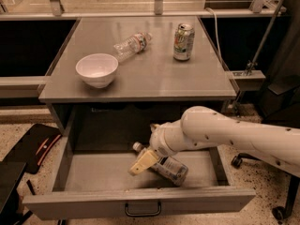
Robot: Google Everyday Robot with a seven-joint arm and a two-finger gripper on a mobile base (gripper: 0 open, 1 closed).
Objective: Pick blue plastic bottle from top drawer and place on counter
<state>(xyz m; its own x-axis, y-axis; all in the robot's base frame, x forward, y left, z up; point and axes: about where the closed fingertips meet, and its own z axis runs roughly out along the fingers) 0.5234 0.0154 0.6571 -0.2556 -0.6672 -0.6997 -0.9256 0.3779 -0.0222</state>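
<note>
The top drawer [140,201] is pulled open below the counter [140,74]. The blue plastic bottle [171,169] lies on its side on the drawer floor, right of centre, with its white cap [137,146] pointing to the back left. My gripper [141,165] reaches in from the right on the white arm [225,135]. It sits low over the bottle's neck and upper body and hides part of it.
On the counter stand a white bowl [97,69] at the left and a drink can [183,41] at the back right. A clear crinkled bottle [132,45] lies between them. A rolling chair base [281,210] is at the right, and dark objects [28,149] are on the floor at the left.
</note>
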